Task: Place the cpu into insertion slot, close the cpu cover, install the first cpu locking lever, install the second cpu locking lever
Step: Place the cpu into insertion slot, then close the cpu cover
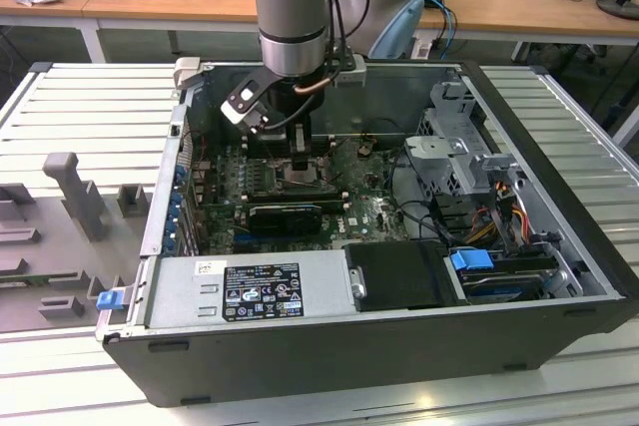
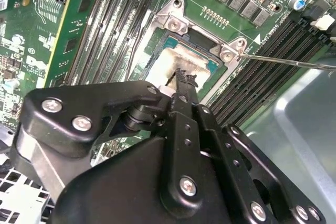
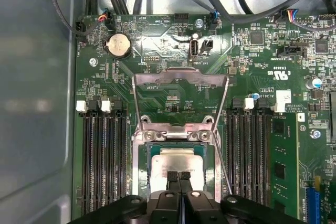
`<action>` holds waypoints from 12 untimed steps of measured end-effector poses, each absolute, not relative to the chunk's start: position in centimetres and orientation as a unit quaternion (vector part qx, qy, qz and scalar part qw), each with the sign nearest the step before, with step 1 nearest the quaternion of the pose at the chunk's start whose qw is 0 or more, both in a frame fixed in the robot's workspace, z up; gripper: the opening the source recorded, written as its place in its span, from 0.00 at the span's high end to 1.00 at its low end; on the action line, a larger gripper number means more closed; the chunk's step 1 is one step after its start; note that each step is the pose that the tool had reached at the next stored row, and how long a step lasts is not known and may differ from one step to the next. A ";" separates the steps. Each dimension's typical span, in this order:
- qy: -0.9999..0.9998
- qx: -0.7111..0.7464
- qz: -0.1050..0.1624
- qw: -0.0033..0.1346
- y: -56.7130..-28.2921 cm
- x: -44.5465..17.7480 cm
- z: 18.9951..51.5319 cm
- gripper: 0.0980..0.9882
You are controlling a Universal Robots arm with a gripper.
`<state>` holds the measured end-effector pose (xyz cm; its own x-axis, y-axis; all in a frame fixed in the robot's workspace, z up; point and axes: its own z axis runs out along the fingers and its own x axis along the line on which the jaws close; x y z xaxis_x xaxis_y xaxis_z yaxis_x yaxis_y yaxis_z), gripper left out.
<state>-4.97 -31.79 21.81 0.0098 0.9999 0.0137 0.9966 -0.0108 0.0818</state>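
Tool (image 3: 178, 176) tips pressed together, empty, just over cpu (image 3: 176, 157) seated in slot (image 3: 148, 148); placement looks done, cover (image 3: 181, 75) stands open, closing likely calls for pushing its raised edge down.

The cpu (image 3: 176, 159) sits in the insertion slot (image 3: 138, 167), between two memory-slot banks (image 3: 103, 156), below the hand (image 3: 178, 176).

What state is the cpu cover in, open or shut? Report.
Open. In the first wrist view the cpu cover stands tilted back off the insertion slot, leaving the top of the cpu bare.
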 end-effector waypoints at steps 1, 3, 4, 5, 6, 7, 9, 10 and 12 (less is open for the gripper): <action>0.703 0.710 0.034 0.024 -31.8 -5.0 21.9 0.99; 0.703 0.710 0.034 0.024 -31.8 -5.0 22.1 0.99; 0.703 0.710 0.034 0.024 -31.8 -5.0 22.2 0.99; 0.703 0.710 0.034 0.024 -31.8 -5.0 22.3 0.99; 0.703 0.710 0.033 0.024 -31.8 -4.9 22.3 0.99; 0.703 0.710 0.033 0.024 -31.8 -4.5 22.3 0.99; 0.703 0.710 0.033 0.024 -31.8 -4.1 22.3 0.99; 0.703 0.710 0.033 0.024 -31.8 -4.1 22.4 0.99; 0.703 0.710 0.033 0.024 -31.8 -4.1 22.6 0.99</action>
